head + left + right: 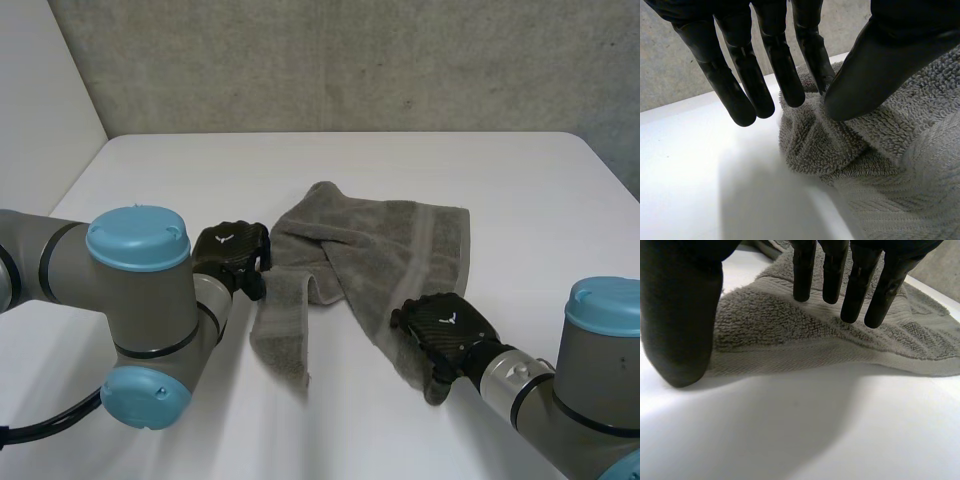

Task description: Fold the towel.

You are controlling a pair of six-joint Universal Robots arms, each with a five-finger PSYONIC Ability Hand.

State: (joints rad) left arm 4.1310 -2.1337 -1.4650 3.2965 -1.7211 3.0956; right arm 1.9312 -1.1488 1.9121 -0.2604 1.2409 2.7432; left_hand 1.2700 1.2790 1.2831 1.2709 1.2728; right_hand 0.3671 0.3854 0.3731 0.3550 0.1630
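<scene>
Head view clock: crumpled grey terry-cloth towel (385,250) lies mid white flat tabletop (180,170). Black left hand (232,250) touches the towel's 9 o'clock edge. Black right hand (445,330) sits on its 5 o'clock corner. One flap trails toward 7 o'clock, between the hands.

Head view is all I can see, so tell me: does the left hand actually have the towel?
Observer: It seems so. In its wrist view the left hand pinches a bunched edge of the towel between thumb and nearest finger.
Operator: And its other fingers?
Observer: Straight, over bare table beside the towel.
Operator: What about the right hand?
Observer: The right hand is open, fingers straight over the towel, thumb beside its hem, nothing pinched.
</scene>
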